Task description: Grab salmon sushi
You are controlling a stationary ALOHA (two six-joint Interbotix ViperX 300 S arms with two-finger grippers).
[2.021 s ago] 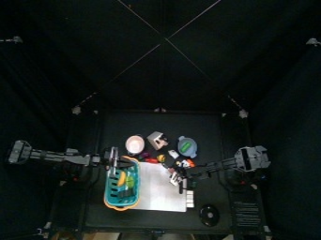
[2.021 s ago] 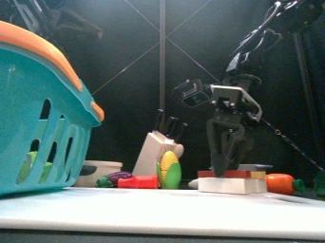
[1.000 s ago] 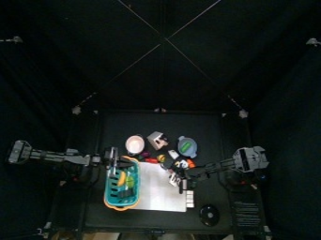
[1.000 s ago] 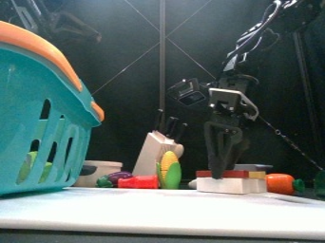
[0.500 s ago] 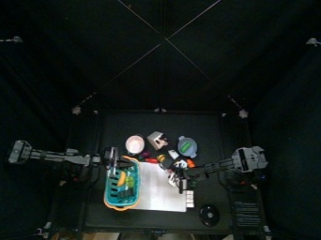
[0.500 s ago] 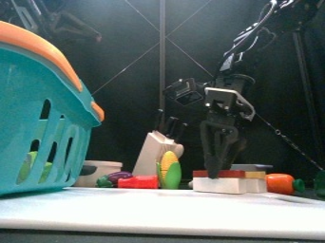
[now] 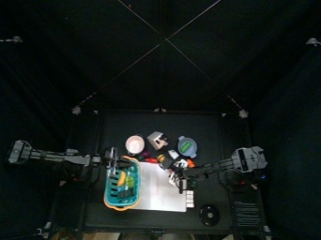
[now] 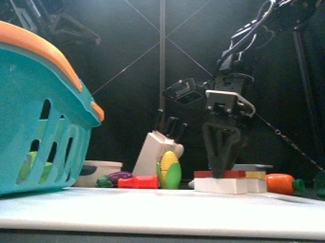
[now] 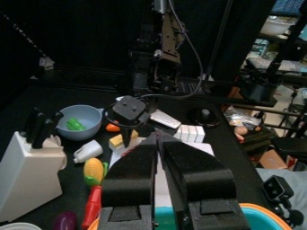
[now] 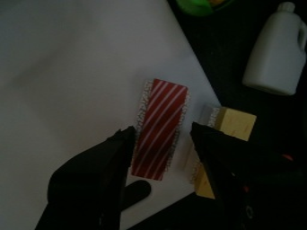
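- Two pincers are in view, and only the right one matters now: the right pincer [image 10: 161,132] points down at the table with its jaws spread nearly to their limit, holding nothing.
- Between those jaws lies the salmon sushi [image 10: 166,106], a small red-striped slab flat on the white mat [image 10: 72,72]; the jaws straddle it without touching.
- Seen from above, this spot is toward 3 o'clock from the table's middle, at the mat's 3 o'clock edge.
- Just beside the salmon sits the yellow piece [image 10: 234,123], with a white bottle [image 10: 278,52] further off.
- I judge the salmon sushi light and stiff, probably smooth plastic, so it may skid on the mat or squirt out of a lopsided squeeze.
- I'd take it across its narrow width, pads on the two long sides at mid-length, keeping clear of the yellow piece.
- Resting at 9 o'clock over the teal basket [image 7: 120,190], the left pincer [image 9: 156,166] is about half open and empty.
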